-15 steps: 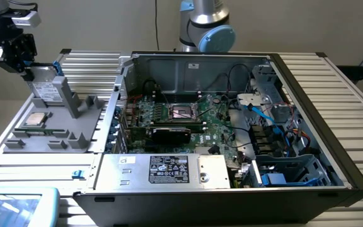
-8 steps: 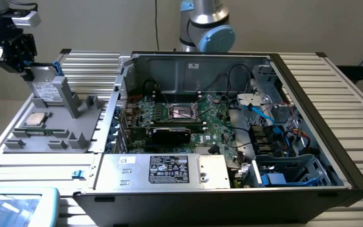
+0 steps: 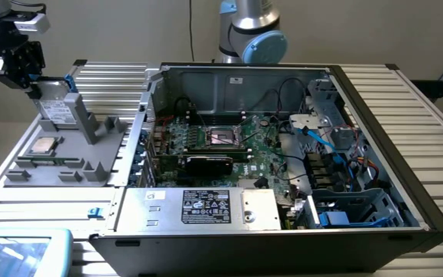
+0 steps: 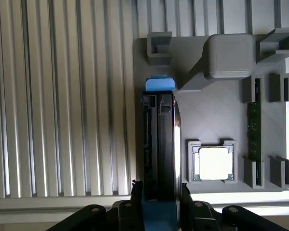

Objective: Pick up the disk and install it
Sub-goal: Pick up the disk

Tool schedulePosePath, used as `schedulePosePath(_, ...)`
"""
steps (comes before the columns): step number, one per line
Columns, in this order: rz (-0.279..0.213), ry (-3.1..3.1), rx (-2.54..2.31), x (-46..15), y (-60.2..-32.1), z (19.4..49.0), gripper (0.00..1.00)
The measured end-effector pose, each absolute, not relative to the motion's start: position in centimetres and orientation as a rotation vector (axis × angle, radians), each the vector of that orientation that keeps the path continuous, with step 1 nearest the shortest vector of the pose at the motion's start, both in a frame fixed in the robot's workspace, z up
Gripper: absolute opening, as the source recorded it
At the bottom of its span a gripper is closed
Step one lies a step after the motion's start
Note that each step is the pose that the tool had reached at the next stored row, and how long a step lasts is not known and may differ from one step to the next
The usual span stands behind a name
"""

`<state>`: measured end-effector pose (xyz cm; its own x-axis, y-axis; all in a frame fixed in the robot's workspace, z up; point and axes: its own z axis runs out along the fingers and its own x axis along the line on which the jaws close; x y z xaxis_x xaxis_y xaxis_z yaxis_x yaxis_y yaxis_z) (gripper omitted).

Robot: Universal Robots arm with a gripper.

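metal disk (image 3: 52, 109) w/ blue plastic carrier (image 4: 160, 84)

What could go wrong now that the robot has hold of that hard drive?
The gripper clasps the disk only by one end, so it might slip or tilt. The disk stands close beside the grey stand, where it could catch. Loose blue cables in the computer case might snag it.

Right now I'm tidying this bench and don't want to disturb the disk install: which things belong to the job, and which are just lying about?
Job: grey-metal disk in a blue plastic carrier; gripper, jaws shut on it; grey plastic holder beneath it; open black computer case.
Lying about: square silver processor chip; green memory stick, both in that holder.
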<state>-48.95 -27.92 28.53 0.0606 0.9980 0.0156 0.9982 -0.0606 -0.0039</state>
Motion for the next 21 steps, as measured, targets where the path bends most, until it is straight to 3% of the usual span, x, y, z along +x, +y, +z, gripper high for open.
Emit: schedulePosePath(21,-0.013,-2.145,-2.279,-48.7,-27.9,30.3,0.37)
